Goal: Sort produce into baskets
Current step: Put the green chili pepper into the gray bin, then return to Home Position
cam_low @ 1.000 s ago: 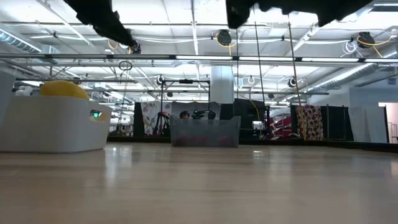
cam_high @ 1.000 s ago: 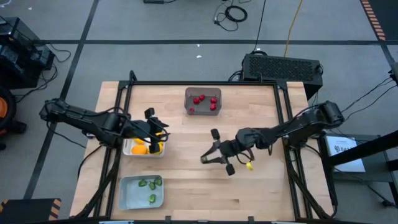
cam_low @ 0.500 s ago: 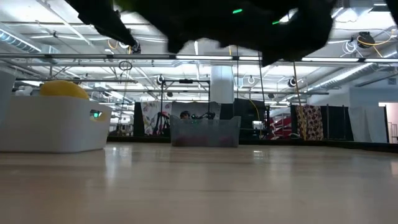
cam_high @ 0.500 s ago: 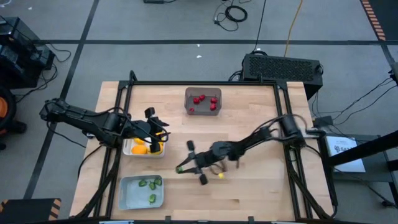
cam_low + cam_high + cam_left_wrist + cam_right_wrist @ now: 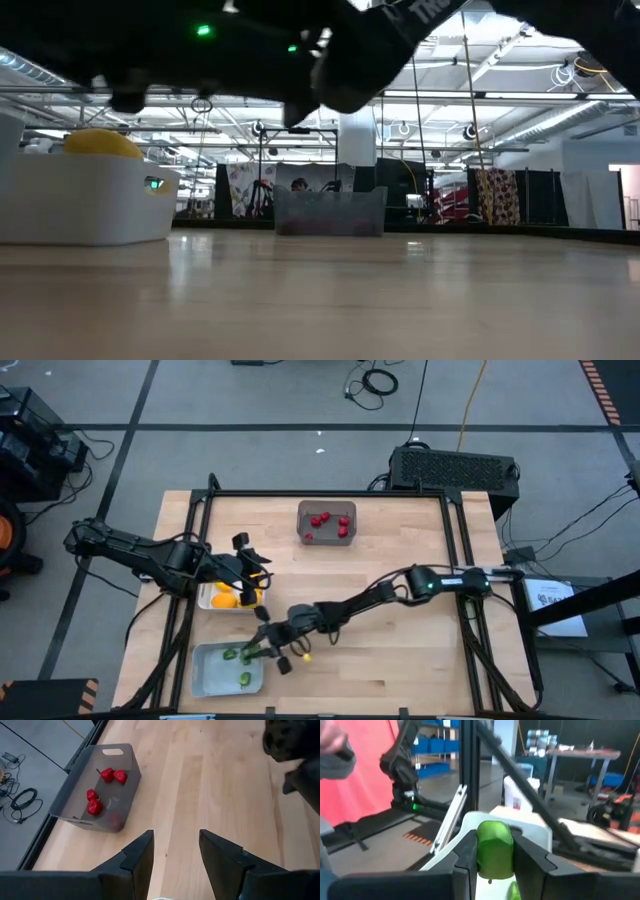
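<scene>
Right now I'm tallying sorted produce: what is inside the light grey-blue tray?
Three small green pieces lie in the light grey-blue tray. The right pincer, shut on another green piece, overhangs its corner and may hide more.

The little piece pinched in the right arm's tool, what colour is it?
Bright green; the right wrist view shows it best, between the right tool's fingers.

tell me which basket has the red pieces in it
The dark grey basket at the table's far edge; the white basket holds yellow-orange rounds, the light grey-blue tray green pieces.
</scene>
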